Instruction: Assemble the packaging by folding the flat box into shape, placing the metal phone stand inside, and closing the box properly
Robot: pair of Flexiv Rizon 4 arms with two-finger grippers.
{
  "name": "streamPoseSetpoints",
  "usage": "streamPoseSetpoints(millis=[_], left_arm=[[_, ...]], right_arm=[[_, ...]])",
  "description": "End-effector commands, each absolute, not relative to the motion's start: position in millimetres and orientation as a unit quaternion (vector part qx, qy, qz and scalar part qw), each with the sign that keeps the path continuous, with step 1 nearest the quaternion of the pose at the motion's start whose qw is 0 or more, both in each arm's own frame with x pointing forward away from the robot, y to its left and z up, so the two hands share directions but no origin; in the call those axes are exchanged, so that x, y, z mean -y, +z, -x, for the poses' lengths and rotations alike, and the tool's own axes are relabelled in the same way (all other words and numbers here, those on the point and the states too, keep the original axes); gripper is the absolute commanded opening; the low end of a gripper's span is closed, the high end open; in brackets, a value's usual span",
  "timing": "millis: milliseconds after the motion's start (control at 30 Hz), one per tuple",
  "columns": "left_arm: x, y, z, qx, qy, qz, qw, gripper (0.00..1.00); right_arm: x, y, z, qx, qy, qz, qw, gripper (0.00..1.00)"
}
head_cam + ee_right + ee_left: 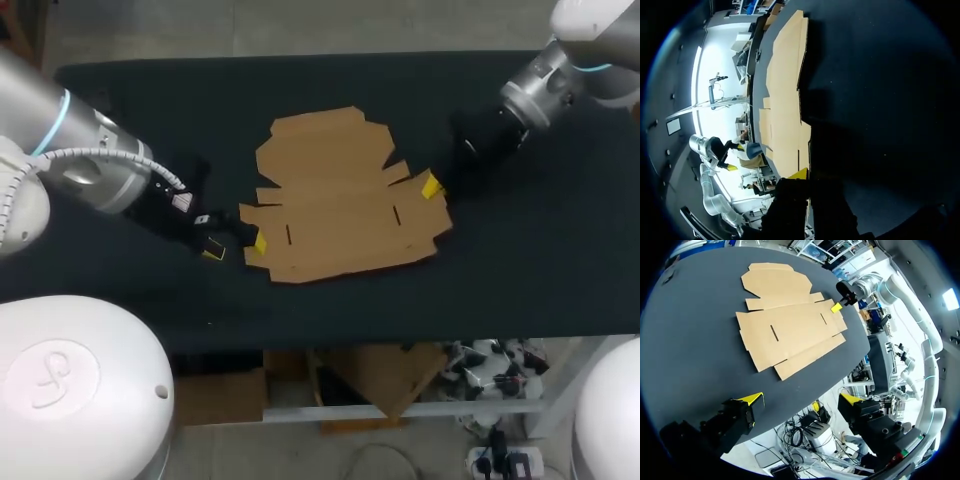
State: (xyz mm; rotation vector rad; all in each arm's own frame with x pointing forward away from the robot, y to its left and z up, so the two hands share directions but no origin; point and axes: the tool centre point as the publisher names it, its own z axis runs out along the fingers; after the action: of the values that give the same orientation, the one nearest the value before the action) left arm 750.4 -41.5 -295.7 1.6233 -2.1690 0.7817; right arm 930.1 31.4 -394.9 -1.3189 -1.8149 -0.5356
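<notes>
A flat brown cardboard box (340,200) lies unfolded in the middle of the black table. My right gripper (432,187) comes in from the far right and is shut on the box's right edge flap. One yellow tip (799,174) lies on top of the cardboard (785,115). My left gripper (236,249) stands open low at the box's left edge, one tip close to the cardboard. In the left wrist view the open fingers (754,399) stand wide apart, with the box (790,325) ahead and the right gripper (836,306) at its far side. No phone stand is in view.
The black table (520,280) stretches bare around the box on all sides. Its front edge runs close behind my left gripper, with cardboard pieces stored on a shelf beneath it.
</notes>
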Motion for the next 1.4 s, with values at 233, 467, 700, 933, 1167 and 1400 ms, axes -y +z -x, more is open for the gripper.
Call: streamPoseSetpoints(millis=[233, 467, 700, 933, 1167, 1400], left_arm=[[44, -295, -750, 0.76, 0.268, -0.57, 0.16, 1.0], [43, -296, -751, 0.759, 0.267, -0.572, 0.16, 1.0], [44, -297, -752, 0.759, 0.267, -0.571, 0.163, 1.0], [47, -297, -751, 0.759, 0.267, -0.571, 0.162, 1.0], [51, -296, -750, 0.761, 0.266, -0.57, 0.161, 1.0], [53, -296, -748, 0.762, 0.265, -0.569, 0.161, 1.0]], right_arm=[[-34, -406, -912, 0.686, -0.294, 0.558, 0.363, 0.0], [-37, -408, -905, 0.683, -0.305, 0.551, 0.371, 0.0], [-34, -403, -902, 0.686, -0.308, 0.535, 0.386, 0.0], [-32, -402, -900, 0.685, -0.304, 0.523, 0.405, 0.0], [-30, -402, -895, 0.685, -0.303, 0.518, 0.413, 0.0], [-31, -403, -889, 0.686, -0.3, 0.517, 0.415, 0.0]])
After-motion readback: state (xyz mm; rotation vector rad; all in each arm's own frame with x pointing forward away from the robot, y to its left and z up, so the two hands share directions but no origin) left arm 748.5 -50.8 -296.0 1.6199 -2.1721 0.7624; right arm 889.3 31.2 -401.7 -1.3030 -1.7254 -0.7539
